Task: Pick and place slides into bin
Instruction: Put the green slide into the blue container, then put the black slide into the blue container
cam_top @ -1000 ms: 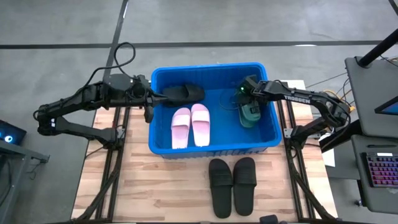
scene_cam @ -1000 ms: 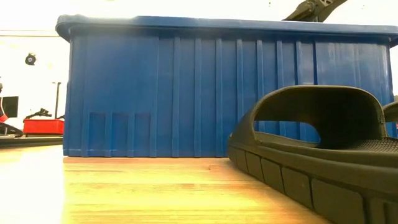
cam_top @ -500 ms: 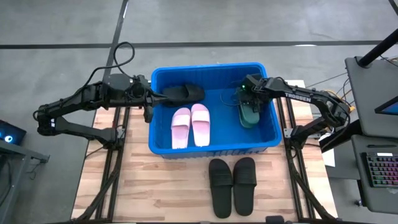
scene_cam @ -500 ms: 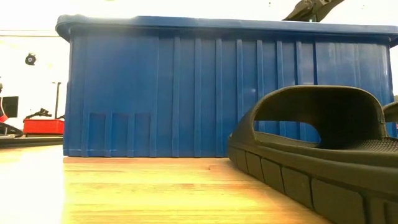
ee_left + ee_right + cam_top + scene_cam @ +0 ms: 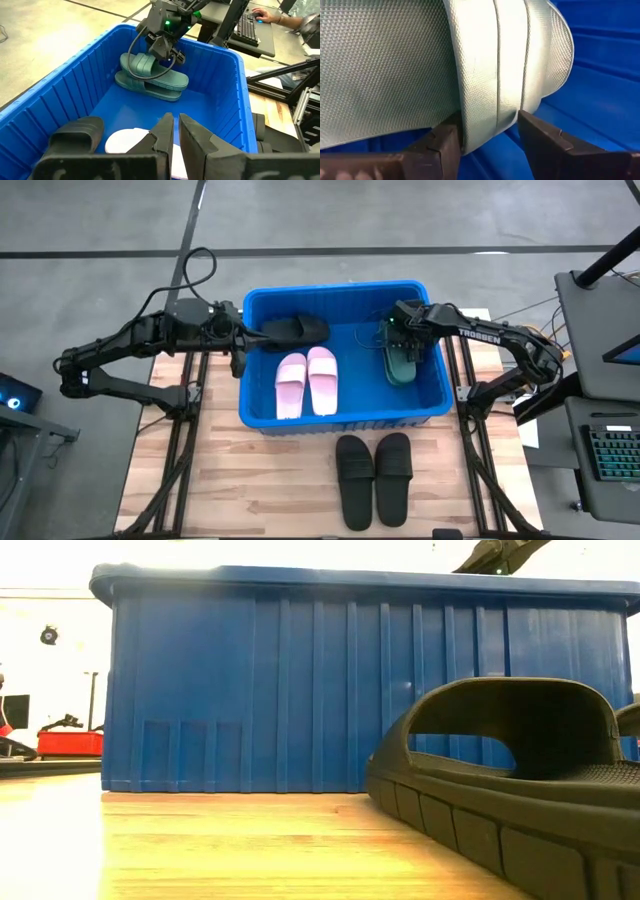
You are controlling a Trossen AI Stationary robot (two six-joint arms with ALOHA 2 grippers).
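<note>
We see a wooden table (image 5: pixel 260 480) carrying the blue bin (image 5: pixel 343 420), which stands toward its far edge and fills most of its width. In the low view the bin's ribbed wall (image 5: pixel 300 690) rises behind a black slide (image 5: pixel 520 780) close to the camera.

Inside the bin, the pale pink pair (image 5: pixel 307 382) lies side by side near the middle. A black slide (image 5: pixel 293 330) sits in the far left corner. The dark green pair (image 5: pixel 400 358) lies against the right wall, one slide stacked on the other, as the left wrist view shows (image 5: pixel 152 80). Outside the bin, on the table's near side, a black pair (image 5: pixel 373 478) lies side by side.

The right arm reaches in over the bin's far right corner, and its tool (image 5: pixel 398 330) is at the green slides. In the right wrist view its two fingers (image 5: pixel 445 142) stand apart on either side of the edge of a green slide (image 5: pixel 485 65); the left finger touches the rubber, while we cannot tell whether the other does, so the tool looks parted rather than clamped.

The left arm waits at the bin's far left corner, its tool (image 5: pixel 250 337) beside the black slide there. In its own wrist view the fingers (image 5: pixel 165 132) sit nearly together with only a thin gap, holding nothing.

A person's hand (image 5: pixel 260 13) rests on a mouse beside a keyboard (image 5: pixel 248 27) beyond the bin.
</note>
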